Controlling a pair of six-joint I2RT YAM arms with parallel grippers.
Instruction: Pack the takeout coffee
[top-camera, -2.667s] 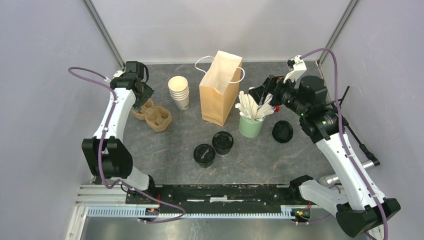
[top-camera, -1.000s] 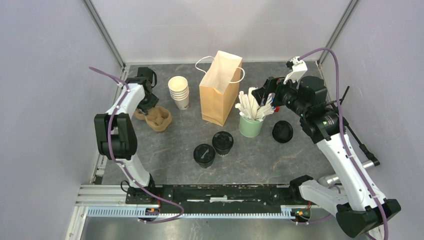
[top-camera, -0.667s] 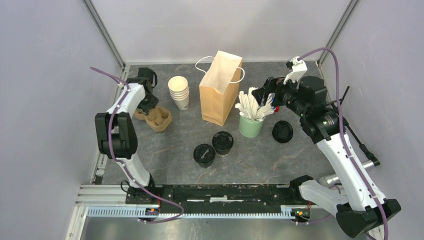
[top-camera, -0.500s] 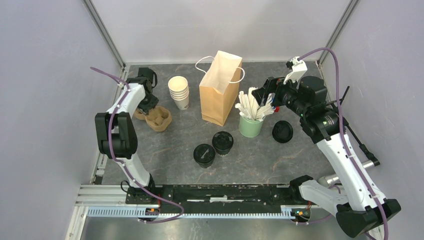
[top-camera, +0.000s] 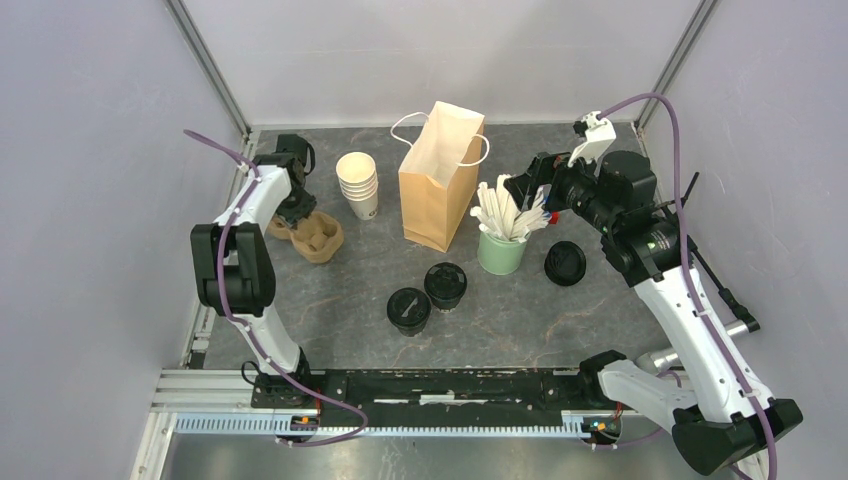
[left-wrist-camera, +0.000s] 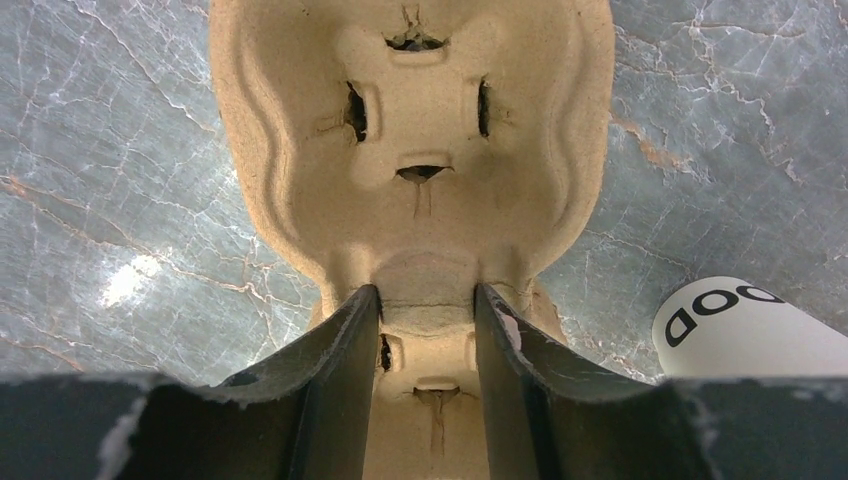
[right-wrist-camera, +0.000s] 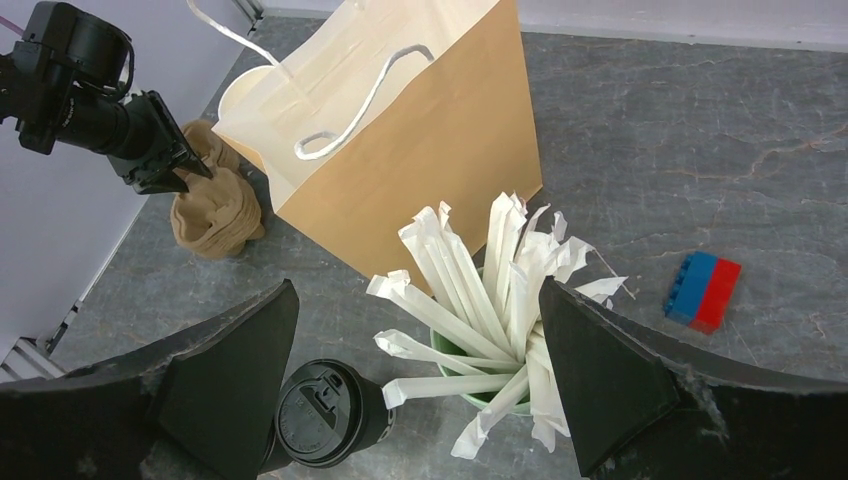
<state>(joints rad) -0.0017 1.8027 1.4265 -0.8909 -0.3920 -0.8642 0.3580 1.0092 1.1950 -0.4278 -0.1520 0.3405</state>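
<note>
Two black-lidded coffee cups stand just beside each other on the table. They are nearer the bases than either gripper, roughly between the two, and not yet packed.

The left gripper straddles the centre ridge of the pulp carrier, one finger against each side. That ridge is likely chosen as the carrier's only thin part. Whether the fingers already press it, this view does not settle.

The right gripper hangs empty, jaws wide apart, over the green cup of wrapped sticks. One lidded cup sits below it to the left.

Beyond it, the paper bag stands upright with its mouth open, ready for loading.
</note>
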